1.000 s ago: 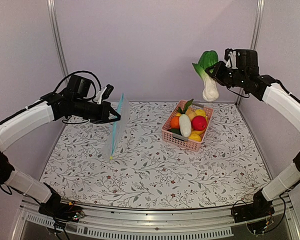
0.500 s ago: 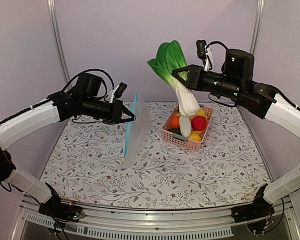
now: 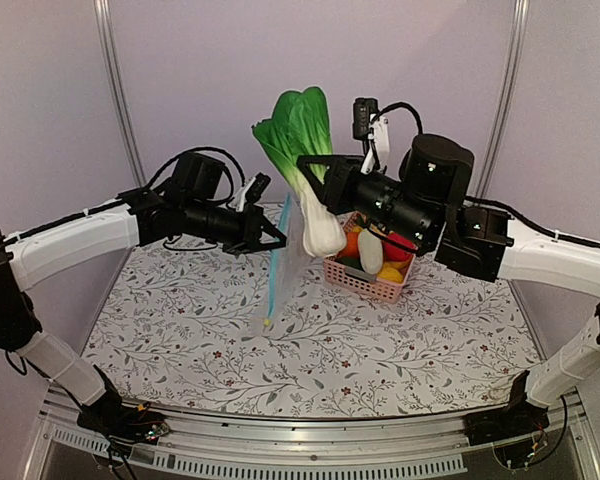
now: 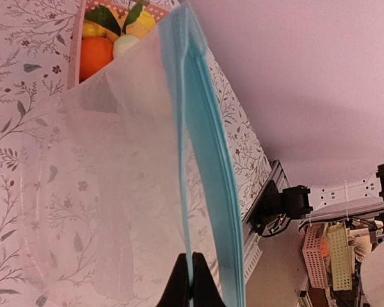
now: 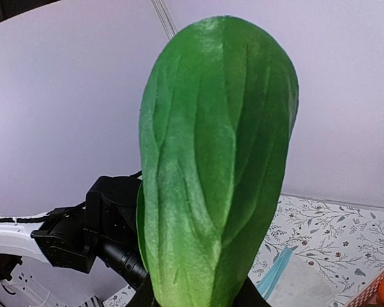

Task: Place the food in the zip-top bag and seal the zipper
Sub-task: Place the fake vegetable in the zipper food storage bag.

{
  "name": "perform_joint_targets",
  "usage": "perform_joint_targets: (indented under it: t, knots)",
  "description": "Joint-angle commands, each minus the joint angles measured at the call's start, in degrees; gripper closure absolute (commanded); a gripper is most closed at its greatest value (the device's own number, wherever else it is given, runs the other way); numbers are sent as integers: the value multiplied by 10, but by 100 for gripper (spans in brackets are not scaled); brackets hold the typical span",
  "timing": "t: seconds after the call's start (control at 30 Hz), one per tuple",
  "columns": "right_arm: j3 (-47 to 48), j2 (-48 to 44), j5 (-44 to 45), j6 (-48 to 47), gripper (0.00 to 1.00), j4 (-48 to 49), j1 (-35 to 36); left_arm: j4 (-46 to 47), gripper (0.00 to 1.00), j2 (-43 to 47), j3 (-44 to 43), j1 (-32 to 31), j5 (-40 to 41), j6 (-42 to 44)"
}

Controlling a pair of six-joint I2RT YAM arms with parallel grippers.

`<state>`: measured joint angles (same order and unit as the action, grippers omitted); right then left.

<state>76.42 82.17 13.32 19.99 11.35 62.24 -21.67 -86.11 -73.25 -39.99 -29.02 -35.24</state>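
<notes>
Top external: right gripper (image 3: 313, 172) grasps the bok choy (image 3: 296, 125) mid-stalk, near upright, stem down, just right of the zip-top bag (image 3: 292, 262); left gripper (image 3: 276, 238), clenched on its zipper (image 3: 273, 275), holds that edge vertical

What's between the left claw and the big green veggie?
The clear bag hangs there, pinched at its blue edge by the left gripper, with the bok choy just past it. The top view shows it.
</notes>
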Motion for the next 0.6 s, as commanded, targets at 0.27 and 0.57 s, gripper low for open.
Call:
perform_joint_targets:
  t: [0.27,0.57]
  knots:
    - [-13,73,139,23,76,130,27,86,100,-20,24,-24,37,-55]
    - [-47,79,100,-34,76,212,27,127,100,-11,36,-24,-1,-101]
